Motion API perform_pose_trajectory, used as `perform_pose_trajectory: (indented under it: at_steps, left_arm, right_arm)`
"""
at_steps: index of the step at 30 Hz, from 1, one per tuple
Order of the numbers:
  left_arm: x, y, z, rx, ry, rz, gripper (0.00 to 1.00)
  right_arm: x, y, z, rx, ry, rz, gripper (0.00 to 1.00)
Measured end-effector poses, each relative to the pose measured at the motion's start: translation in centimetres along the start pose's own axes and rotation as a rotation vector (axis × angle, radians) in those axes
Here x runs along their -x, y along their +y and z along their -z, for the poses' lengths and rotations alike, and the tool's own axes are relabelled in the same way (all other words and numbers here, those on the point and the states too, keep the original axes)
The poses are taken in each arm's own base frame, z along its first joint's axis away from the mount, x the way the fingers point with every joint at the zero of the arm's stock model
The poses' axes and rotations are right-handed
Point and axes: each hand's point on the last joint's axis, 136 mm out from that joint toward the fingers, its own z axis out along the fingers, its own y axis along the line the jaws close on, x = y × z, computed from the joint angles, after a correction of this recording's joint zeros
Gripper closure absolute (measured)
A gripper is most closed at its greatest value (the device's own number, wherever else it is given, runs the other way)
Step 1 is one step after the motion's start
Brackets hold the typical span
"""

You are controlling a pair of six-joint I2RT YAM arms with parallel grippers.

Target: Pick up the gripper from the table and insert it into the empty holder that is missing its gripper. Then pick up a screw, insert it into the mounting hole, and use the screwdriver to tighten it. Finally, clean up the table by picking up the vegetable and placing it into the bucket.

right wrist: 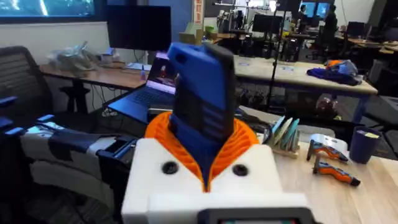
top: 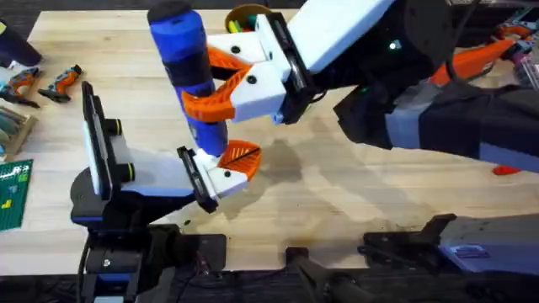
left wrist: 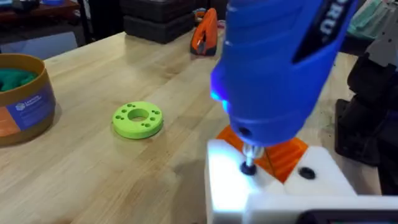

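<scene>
Overhead: right gripper [top: 226, 88] sits closest under the camera, orange pads pinching the blue screwdriver [top: 187, 59] upright, bit end down. Bit end comes down at the left gripper [top: 221, 172], which lies low over the table [top: 337, 202] near its front edge. An orange tip [top: 239, 156] is seated on the left arm's white holder [top: 202, 175], so insertion looks done. Yellow bucket [top: 244, 15] is at the far edge, partly behind the right arm.

Left wrist: screwdriver body is large in front, its metal bit on a dark screw [left wrist: 248, 167] in the white mount, orange tip just behind it. A blue glow shows on the driver body. A second dark hole sits beside it. Green disc [left wrist: 137, 119] lies on the bare table; the bucket is well apart from it, with something green inside. The left fingers are together.

Right wrist: white fingers with orange ribbed pads [right wrist: 163, 130] clamp the screwdriver from both sides, mid-body.

Step in hand, as I read it: tightening the screw. Next move needs the bit held square and centred in the screw head with steady downward pressure; tilt risks cam-out. Vegetable cleanup: not clear it remains.
</scene>
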Motion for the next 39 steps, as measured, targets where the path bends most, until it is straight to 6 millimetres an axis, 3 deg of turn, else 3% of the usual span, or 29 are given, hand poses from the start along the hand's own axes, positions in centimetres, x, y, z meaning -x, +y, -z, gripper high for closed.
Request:
perform_pose_trajectory:
  at_steps: [34, 39]
  left_arm:
    - [0.0, -0.01, 0.0, 0.0, 0.0, 0.0, 0.988]
    - [0.0, 0.0, 0.0, 0.0, 0.0, 0.0, 0.988]
  right_arm:
    - [-0.08, 0.03, 0.0, 0.002, 0.003, 0.0, 0.974]
    - [0.65, 0.35, 0.01, 0.011, -0.019, 0.044, 0.974]
